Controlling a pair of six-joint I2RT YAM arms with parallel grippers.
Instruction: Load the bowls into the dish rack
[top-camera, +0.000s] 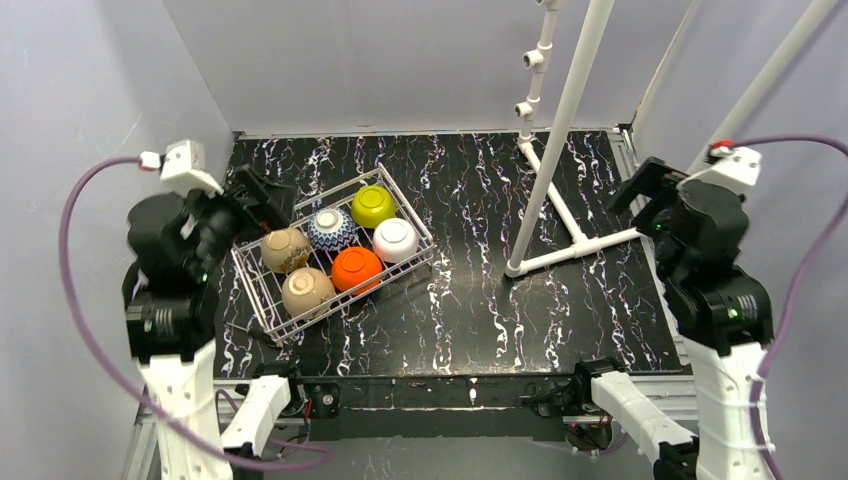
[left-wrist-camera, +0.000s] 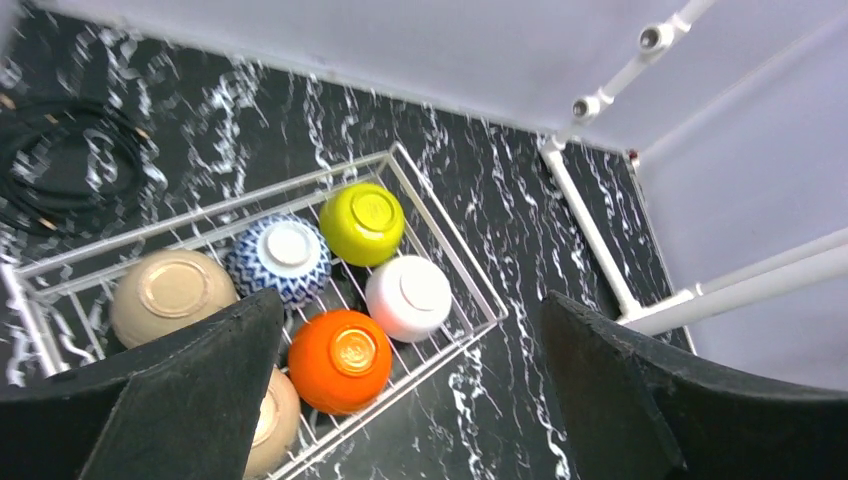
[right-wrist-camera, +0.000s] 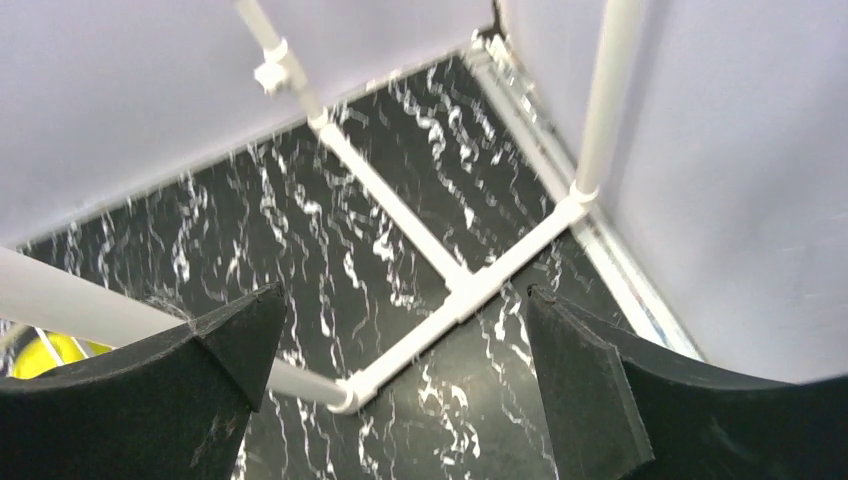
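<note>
White-silver wire forms the low rectangular dish rack (top-camera: 258, 300) on the black marbled desk (top-camera: 480, 300), and all six small round bowls sit bottom-up inside it: a yellow-green bowl (top-camera: 373, 205) at its far corner, a blue-white patterned bowl (top-camera: 332, 229), a white bowl (top-camera: 396, 239) and an orange bowl (top-camera: 357, 268) through its middle, one tan bowl (top-camera: 286, 250) and a second tan bowl (top-camera: 307, 291) along its left side. My left jaws hang above the rack, spread wide and empty; my right jaws, equally wide and empty, are well apart from it by the white pipe frame (top-camera: 560, 150). Loading looks finished to me, so the danger is those left jaws dipping or swinging, snagging a wire side and jostling the close-packed bowls.
</note>
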